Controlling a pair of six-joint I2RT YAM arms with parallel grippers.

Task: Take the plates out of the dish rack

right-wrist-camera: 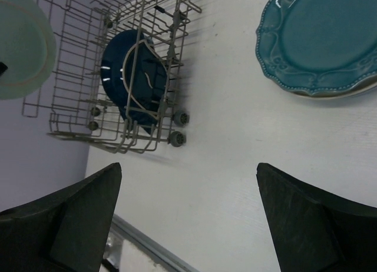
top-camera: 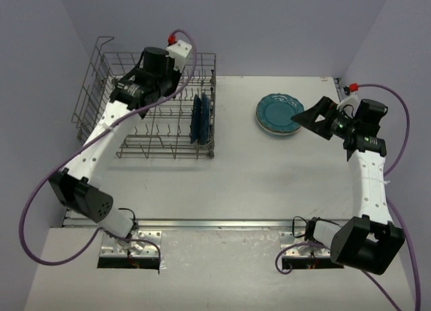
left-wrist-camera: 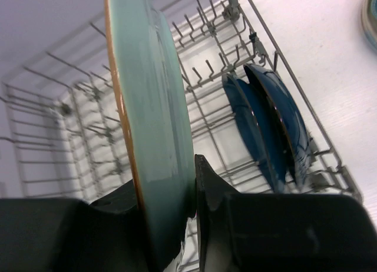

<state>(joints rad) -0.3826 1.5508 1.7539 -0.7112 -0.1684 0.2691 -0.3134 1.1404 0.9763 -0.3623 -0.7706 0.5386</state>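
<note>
Left wrist view: the left claw (left-wrist-camera: pixel 166 196) is clamped on a pale teal plate (left-wrist-camera: pixel 147 107), upright above the dish rack (left-wrist-camera: pixel 287 65); right claw (right-wrist-camera: pixel 188 167) spread wide, near the scalloped plate (right-wrist-camera: pixel 324 36) on the worktop (top-camera: pixel 256 169)

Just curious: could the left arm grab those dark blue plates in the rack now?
Probably not yet: its tool is clamped on a pale plate, though the blue plates stand unblocked nearby.

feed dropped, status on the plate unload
Left tool shut on pale green plate over dish rack. Right tool open by teal plate. Dark blue plates racked. No obstruction seen.
</note>
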